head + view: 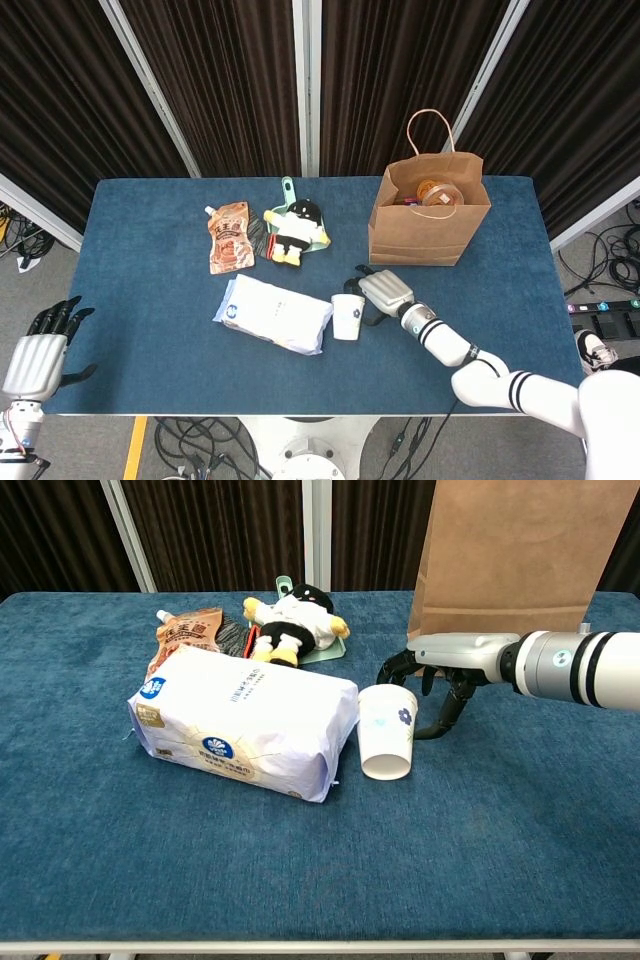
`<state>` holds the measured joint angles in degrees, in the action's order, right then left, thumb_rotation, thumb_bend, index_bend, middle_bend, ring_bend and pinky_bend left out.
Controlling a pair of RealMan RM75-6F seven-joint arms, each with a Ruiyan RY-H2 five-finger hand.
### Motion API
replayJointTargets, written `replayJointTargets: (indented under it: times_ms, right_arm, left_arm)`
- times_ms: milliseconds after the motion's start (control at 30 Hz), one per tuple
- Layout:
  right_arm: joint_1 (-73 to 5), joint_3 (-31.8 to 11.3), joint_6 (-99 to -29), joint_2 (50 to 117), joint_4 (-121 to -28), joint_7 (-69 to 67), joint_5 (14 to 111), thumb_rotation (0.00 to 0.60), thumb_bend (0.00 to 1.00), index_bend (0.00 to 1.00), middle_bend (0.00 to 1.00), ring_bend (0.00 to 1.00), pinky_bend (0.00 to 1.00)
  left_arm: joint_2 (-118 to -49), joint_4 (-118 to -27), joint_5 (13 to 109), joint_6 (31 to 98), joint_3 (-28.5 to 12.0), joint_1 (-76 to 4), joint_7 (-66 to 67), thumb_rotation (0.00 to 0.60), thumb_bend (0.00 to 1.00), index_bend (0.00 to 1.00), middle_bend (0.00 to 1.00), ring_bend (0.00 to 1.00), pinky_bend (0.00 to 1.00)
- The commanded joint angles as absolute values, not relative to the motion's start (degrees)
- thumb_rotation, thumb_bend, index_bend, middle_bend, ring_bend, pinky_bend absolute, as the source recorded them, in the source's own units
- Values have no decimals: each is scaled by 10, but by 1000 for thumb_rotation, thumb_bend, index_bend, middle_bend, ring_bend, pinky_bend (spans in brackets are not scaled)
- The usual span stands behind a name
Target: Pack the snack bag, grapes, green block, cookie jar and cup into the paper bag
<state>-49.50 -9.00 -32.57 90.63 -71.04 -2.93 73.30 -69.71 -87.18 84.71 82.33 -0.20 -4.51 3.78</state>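
You had the right hand [436, 676] spread, holding nothing, just beside the cup [388, 731], lying on its side on the desk [520, 810] against the tissue pack [245, 720]; light, crushable paper, I judged, so wrap its mid-wall gently.

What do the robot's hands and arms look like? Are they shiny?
The right hand has a silvery-grey ridged back and black fingers. Its arm is white with black rings and a small teal mark near the wrist. The left hand matches: silver back, black fingers.
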Motion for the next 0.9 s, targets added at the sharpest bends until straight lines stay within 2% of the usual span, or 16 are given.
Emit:
replayJointTargets:
  times_ms: [33, 333, 567, 700, 900]
  right_arm:
    - [-495, -88, -331, 908, -709, -35, 738, 600, 148, 373, 357, 54, 288]
    - [-491, -81, -363, 923, -700, -62, 763, 600, 174, 465, 441, 114, 288]
    - [-477, -73, -441, 939, -689, -99, 818, 600, 266, 695, 626, 277, 367]
    - [-463, -62, -503, 921, -702, -110, 863, 600, 273, 775, 662, 323, 387]
    - [-434, -51, -610, 851, -769, -74, 924, 600, 273, 786, 667, 323, 387]
  left_arm:
    - [-697, -871, 847, 823, -2, -45, 37, 600, 1, 252, 177, 113, 146]
    - [-698, -869, 845, 821, -3, -45, 34, 600, 1, 252, 176, 113, 146]
    - [-698, -867, 845, 823, -2, -43, 32, 600, 1, 252, 176, 113, 146]
    - [-697, -866, 845, 823, -1, -42, 32, 600, 1, 252, 176, 113, 146]
    - [-697, -867, 847, 822, -2, -45, 34, 600, 2, 252, 176, 113, 146]
